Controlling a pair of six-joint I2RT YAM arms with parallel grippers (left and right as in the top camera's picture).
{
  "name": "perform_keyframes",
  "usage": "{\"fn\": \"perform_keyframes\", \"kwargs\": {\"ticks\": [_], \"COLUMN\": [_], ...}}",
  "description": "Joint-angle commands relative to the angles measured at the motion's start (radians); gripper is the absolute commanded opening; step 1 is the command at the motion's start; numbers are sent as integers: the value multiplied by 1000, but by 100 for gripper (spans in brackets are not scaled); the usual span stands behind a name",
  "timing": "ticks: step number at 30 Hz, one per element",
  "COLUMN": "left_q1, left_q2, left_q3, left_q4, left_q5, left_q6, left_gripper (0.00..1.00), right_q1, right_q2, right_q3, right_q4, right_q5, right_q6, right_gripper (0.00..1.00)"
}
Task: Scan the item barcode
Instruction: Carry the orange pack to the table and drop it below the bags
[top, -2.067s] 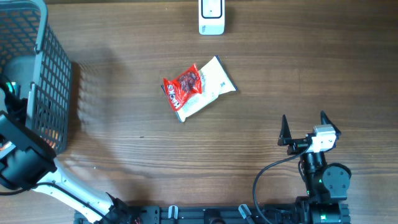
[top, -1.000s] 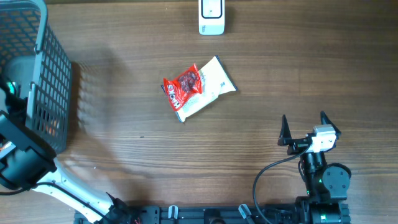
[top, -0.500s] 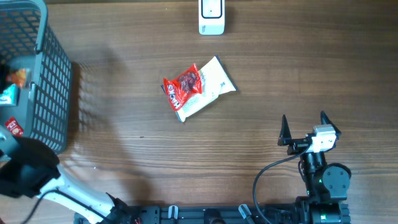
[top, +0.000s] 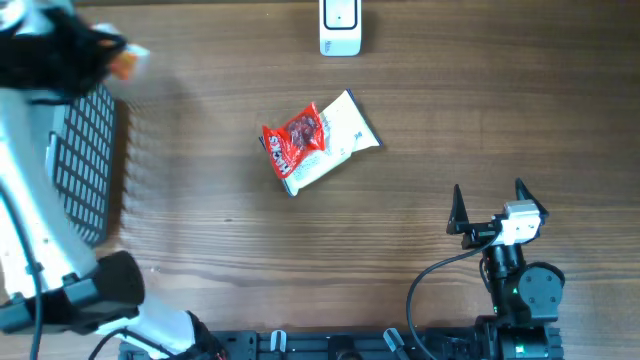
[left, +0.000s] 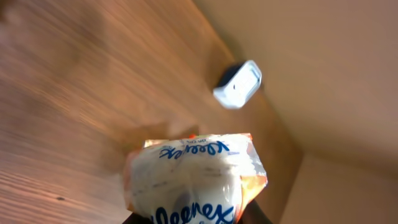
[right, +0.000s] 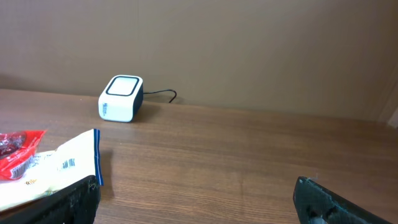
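Observation:
My left gripper is shut on a soft white Kleenex tissue pack with orange edges, which fills the bottom of the left wrist view and hides most of the fingers. In the overhead view the left gripper is a blur at the top left above the basket, with an orange corner of the pack showing. The white scanner stands at the far edge of the table, also seen as the scanner ahead of the pack. My right gripper rests open at the lower right with nothing between its fingers.
A grey wire basket stands at the left edge. A red and white snack packet lies mid-table, and the right wrist view shows that packet beside its left finger. The scanner has a cable running off behind it.
The left arm has risen out of the basket with the tissue pack and swung toward the far left corner. The right arm and the snack packet have not moved.

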Motion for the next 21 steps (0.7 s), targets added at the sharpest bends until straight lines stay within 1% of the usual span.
{"fn": "perform_keyframes", "kwargs": {"ticks": [1,4,7,9,11,14,17,21], "left_q1": [-176,-313,-433,-492,-549,-606,-634,-640], "left_q2": [11,40,71,92,120,158,193,231], "left_q3": [-22,-86,-183,-250,-332,-443,-508,-549], "left_q4": [-31,-46,-22,4,42,120,175,211], "left_q5": [-135,-197,-283,-333,-370,-377,-378,-388], "left_q6": [-2,-2,-3,-7,-23,-40,-40,-39], "left_gripper": [6,6,6,9,13,25,30,59], "right_q1": [-6,-6,-6,-6,-6,-6,-6,-6], "right_q2": [-3,-3,-3,-3,-3,-3,-3,-3], "right_q3": [-1,-1,-1,-1,-1,-1,-1,-1], "right_q4": [2,2,2,2,2,2,2,2], "right_q5": [17,17,17,17,17,17,17,17], "right_q6": [15,16,16,16,15,16,16,15], "right_gripper": [100,100,100,100,100,100,100,100]}}
